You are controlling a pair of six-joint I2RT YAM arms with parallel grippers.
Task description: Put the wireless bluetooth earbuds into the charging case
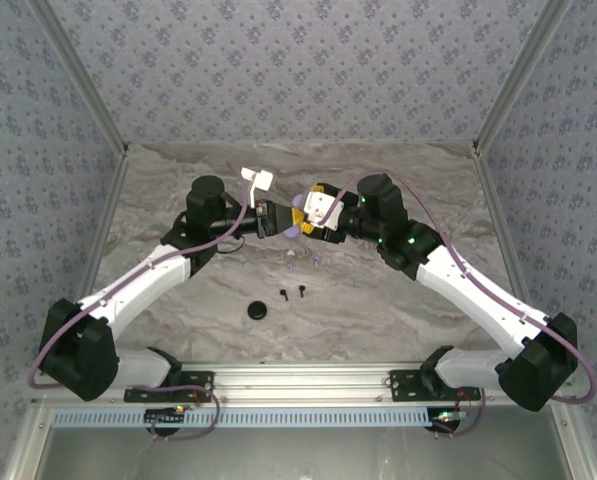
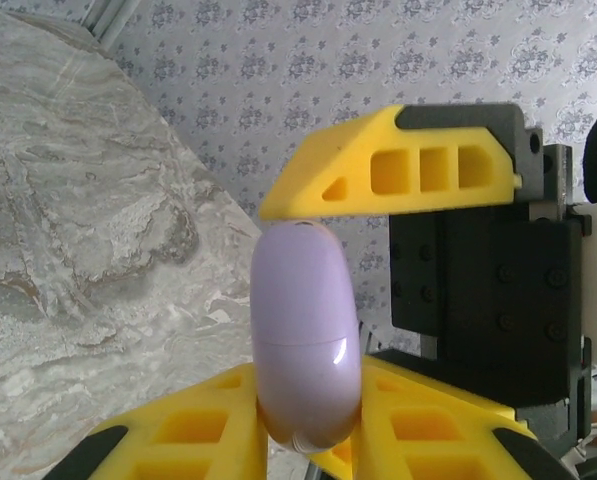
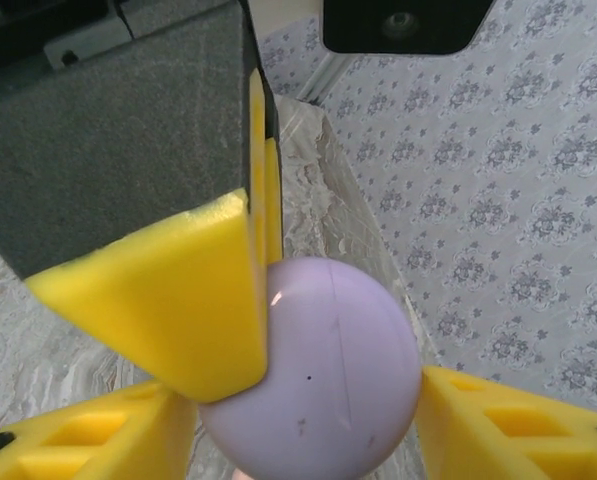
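- Left claw [image 2: 306, 432]: its two yellow fingers are clamped on the lower end of the charging case [image 2: 306, 320]. The case is held edge-on and well above the table [image 1: 178, 180], probably so the other arm can reach it.
- Charging case: a lilac, rounded shell suspended between the two claws at mid-table. The seam around it looks unbroken, so the lid appears closed. By this judgement it must be opened before any bud can be seated.
- Right claw [image 3: 308, 425]: its fingers flank the round face of the case from the opposite side. Whether they press on it or stand just apart cannot be told. The opposed approach suits either a hand-over or a two-armed prising of the lid.
- On the table below, from the left: a black disc [image 1: 259, 310] lies nearest the arm bases.
- Two black earbuds [image 1: 280, 294] lie just beside the disc, loose and untouched.
- Small pale pieces [image 1: 291, 266] lie between the black pair and the raised case. They are probably further earbuds but too small to confirm. None has been inserted yet.
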